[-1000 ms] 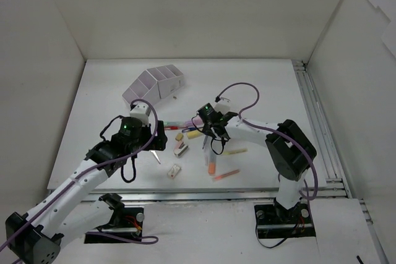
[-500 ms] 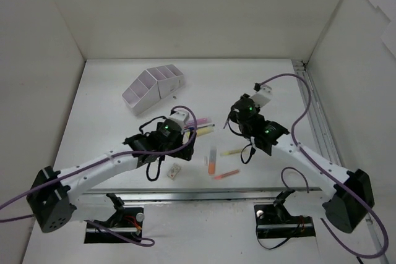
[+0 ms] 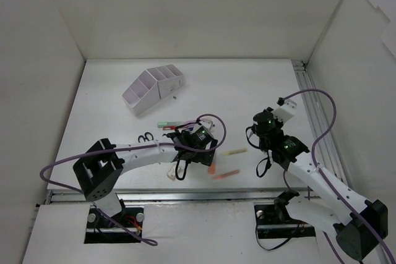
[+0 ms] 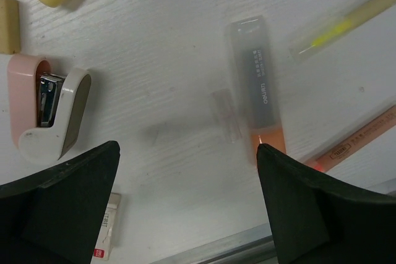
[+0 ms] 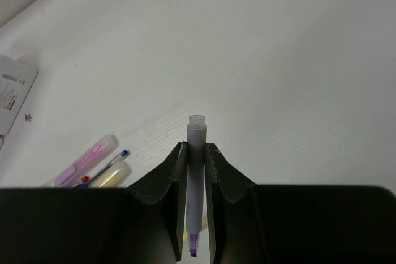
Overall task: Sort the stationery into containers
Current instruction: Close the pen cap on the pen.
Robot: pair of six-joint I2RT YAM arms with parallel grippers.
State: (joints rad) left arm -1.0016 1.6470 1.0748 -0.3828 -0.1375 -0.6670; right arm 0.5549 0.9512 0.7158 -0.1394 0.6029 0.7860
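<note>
Shifted left gripper [image 4: 189,177], spread wide, over the orange highlighter [image 4: 258,91], seemingly for a pick; swung right gripper [image 5: 196,171], pinching a lilac marker [image 5: 196,143], right of it.

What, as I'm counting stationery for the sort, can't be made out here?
Organizer, top view: compartment insides too small and angled to see.
Pink stapler: hidden under the left gripper in the top view.
Orange highlighter, left wrist view: print blurred.
White labelled block, left wrist view: cut off by a finger and the edge.
Purple highlighter, right wrist view: sides covered by the right gripper.
</note>
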